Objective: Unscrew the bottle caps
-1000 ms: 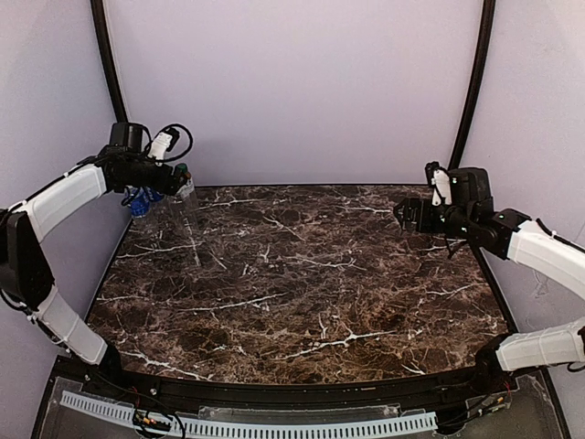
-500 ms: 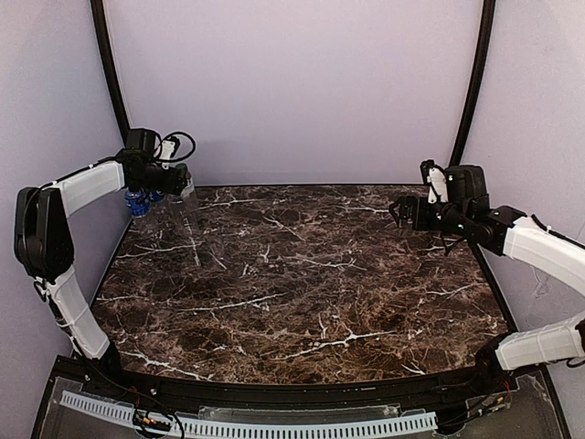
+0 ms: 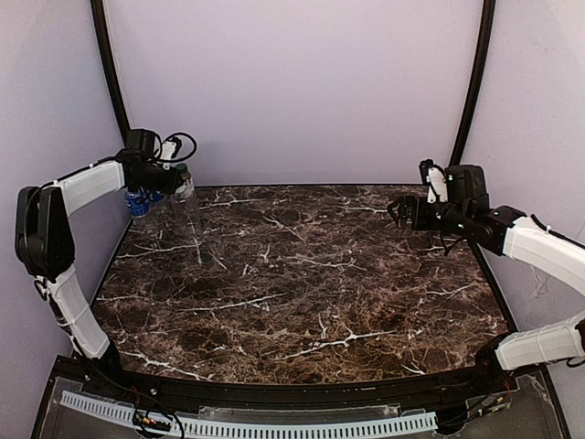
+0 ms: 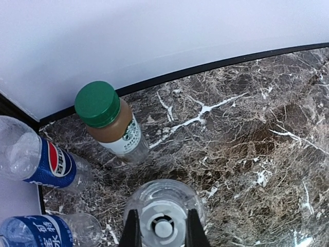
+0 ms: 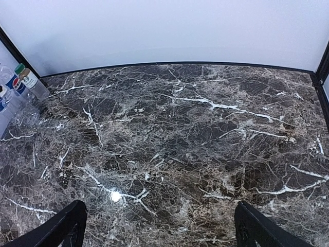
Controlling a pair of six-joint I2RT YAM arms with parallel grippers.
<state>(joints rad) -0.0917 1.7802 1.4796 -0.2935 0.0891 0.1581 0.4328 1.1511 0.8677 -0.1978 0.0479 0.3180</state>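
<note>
Four bottles stand in the table's far left corner. The brownish bottle (image 4: 119,135) has a green cap (image 4: 97,103). Two clear bottles with blue labels (image 4: 50,165) (image 4: 36,231) stand to its left. The clear unlabelled bottle (image 4: 164,194) sits directly under my left gripper (image 4: 162,229), which is shut on its white cap (image 4: 162,222), one black finger on each side. From above, the left gripper (image 3: 179,181) hovers over that corner. My right gripper (image 3: 395,212) hangs over the far right of the table, open and holding nothing, its fingertips (image 5: 69,226) wide apart.
The dark marble table (image 3: 302,274) is ringed by a black rim and pale walls. The bottle group (image 5: 23,82) is pressed against the left wall and back edge, leaving little room around the left gripper.
My left gripper has closed onto the clear bottle's white cap. The left arm's elbow swung in toward the corner. The right gripper drifted slightly left and stayed open.
</note>
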